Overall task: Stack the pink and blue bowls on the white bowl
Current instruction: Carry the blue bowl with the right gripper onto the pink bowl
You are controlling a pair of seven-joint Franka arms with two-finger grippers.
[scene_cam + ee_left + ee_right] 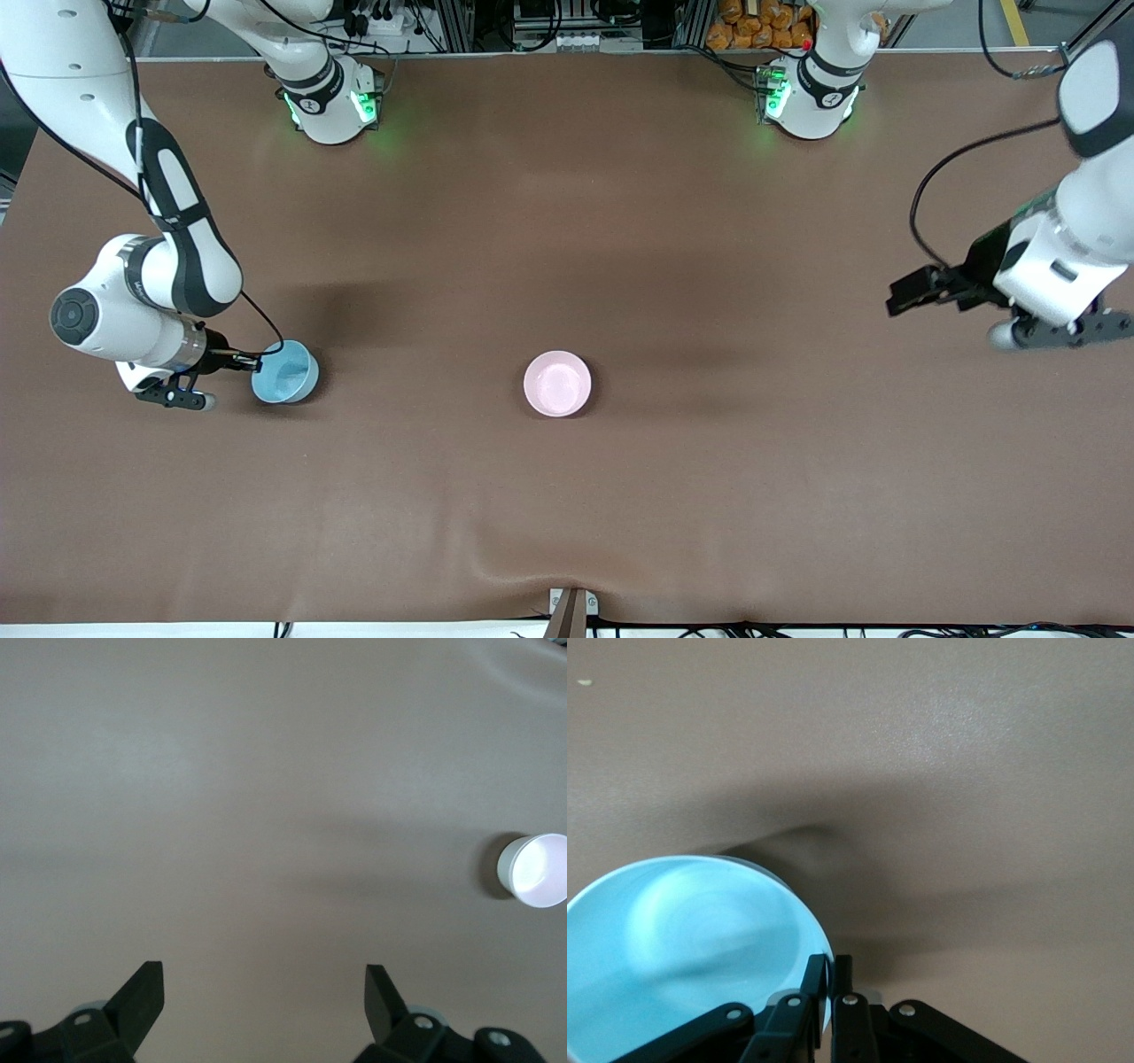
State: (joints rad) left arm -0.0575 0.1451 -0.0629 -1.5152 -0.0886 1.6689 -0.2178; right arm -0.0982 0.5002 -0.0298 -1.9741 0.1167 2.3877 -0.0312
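Toward the right arm's end of the surface [567, 496] from the pink bowl [557, 383], the blue bowl [285, 372] is held by the right gripper [252, 361]. Spread fingers [142, 997] of the moving left gripper [264, 992] are seen well apart from that pink bowl. Right fingers [819, 979] are pinched on the blue rim; the white bowl is seen beneath the pink one.

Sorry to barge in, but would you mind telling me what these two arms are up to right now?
The right gripper has its jaws shut on the rim of the blue bowl at the right arm's end of the table. The pink bowl sits mid-table, untouched. The left gripper moves with open jaws over its own end.
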